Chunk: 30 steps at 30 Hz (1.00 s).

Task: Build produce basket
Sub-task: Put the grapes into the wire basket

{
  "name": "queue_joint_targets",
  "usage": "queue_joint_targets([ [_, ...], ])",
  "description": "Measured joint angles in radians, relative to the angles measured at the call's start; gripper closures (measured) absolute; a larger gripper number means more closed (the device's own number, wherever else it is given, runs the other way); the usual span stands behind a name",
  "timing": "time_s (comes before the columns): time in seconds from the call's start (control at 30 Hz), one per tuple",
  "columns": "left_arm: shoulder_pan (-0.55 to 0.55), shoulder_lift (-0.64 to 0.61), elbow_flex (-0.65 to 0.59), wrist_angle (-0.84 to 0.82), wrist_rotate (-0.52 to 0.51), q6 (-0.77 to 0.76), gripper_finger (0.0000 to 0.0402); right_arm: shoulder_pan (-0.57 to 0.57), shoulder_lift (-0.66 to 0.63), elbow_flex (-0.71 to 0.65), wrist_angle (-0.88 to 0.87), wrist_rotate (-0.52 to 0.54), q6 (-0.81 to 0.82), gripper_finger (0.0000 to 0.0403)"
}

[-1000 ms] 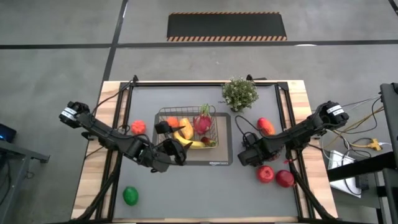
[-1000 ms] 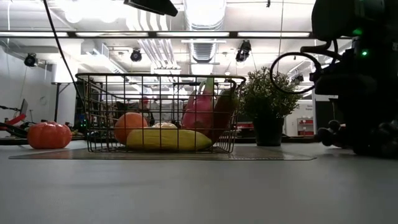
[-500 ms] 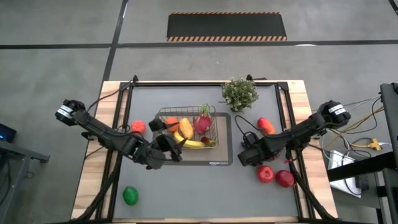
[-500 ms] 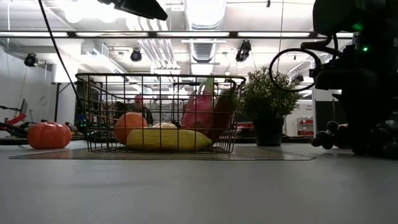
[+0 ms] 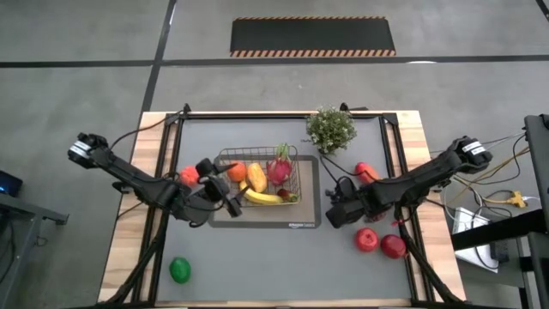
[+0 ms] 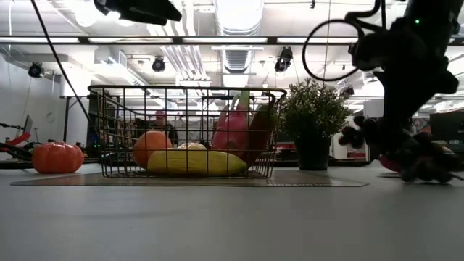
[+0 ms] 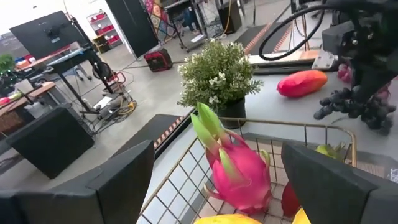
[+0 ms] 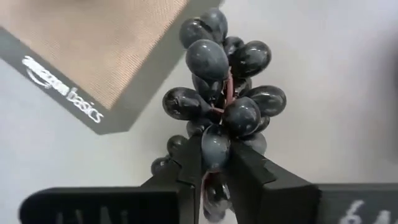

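Holding a bunch of dark grapes [image 8: 221, 102], my right gripper [image 8: 214, 167] has its two fingers pinched on the lower grapes and stem, the bunch standing out past the fingertips. Seen from above, this gripper [image 5: 336, 209] sits over the counter [image 5: 257, 266] just off the right edge of the dark mat [image 5: 292, 221], whose white lettering shows in the right wrist view beside the grapes. From table height the grapes [image 6: 360, 132] hang down to the counter surface, beneath the arm, to the right of the potted plant [image 6: 313, 119]. My left gripper [image 5: 225, 190] is at the near left corner of the basket [image 5: 292, 167], with its fingers [image 7: 118, 180] spread wide and nothing between them; it looks over the basket rim from a raised position. The basket stands on the mat near the counter's centre. Inside it I record a pink dragon fruit [image 5: 279, 168] at the right, a yellow banana [image 5: 262, 197] along the near side, an orange mango [image 5: 256, 176] in the middle and an orange [image 5: 238, 171] at the left. Outside the basket: a red pepper [image 5: 189, 176] just off its left side, a green lime [image 5: 180, 269] near the front left of the counter, well apart from the rest, two red apples [image 5: 366, 239] close together at the front right, and a red-orange fruit [image 5: 367, 172] on the right, between the plant [image 5: 331, 129] and my right arm.
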Motion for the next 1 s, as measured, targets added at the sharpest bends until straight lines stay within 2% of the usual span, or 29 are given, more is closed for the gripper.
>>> queue_joint_targets([
  [0.17,0.000,-0.032,-0.040,0.096,0.000,0.046,0.0070,0.000,-0.024,0.037,0.001,0.034,-0.064,0.0370],
  [0.4,0.000,-0.033,-0.040,0.112,0.000,0.051,0.0070,0.000,-0.039,0.103,0.003,0.052,-0.212,0.0371],
  [0.67,0.000,-0.059,-0.030,0.191,0.000,0.152,0.0070,0.000,-0.045,0.257,0.019,0.024,-0.452,0.0371],
  [1.0,-0.006,-0.100,-0.038,0.215,0.001,0.173,0.0070,-0.007,-0.037,0.420,0.218,0.037,-0.737,0.0372],
])
